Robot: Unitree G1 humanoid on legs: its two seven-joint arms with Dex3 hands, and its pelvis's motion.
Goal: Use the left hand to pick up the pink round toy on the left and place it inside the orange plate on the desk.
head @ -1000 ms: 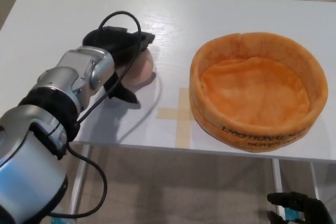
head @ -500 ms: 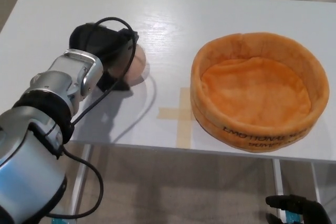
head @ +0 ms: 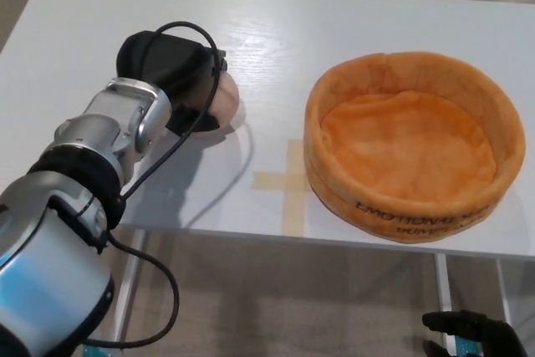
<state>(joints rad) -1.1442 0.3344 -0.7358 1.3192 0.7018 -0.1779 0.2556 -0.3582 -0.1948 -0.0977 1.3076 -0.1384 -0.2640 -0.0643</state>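
The pink round toy (head: 227, 99) is on the left part of the white desk (head: 376, 14), mostly covered by my left hand (head: 171, 73). The black hand wraps over it from the left and top, shut on the toy, so only the toy's right side shows. Whether the toy still touches the desk is unclear. The orange plush plate (head: 401, 64), round with a high soft rim, rests on the right part of the desk and holds nothing. My right hand (head: 468, 328) hangs low at the bottom right, below the desk's front edge.
A cross of tan tape (head: 284, 180) marks the desk between the toy and the plate. A black cable (head: 188, 27) loops over my left hand and along the silver forearm. The desk's front edge runs just below the plate.
My left hand's fingers, spread around the toy a second ago, have closed on it. The hand and toy have shifted slightly left and back. The right hand has hardly moved.
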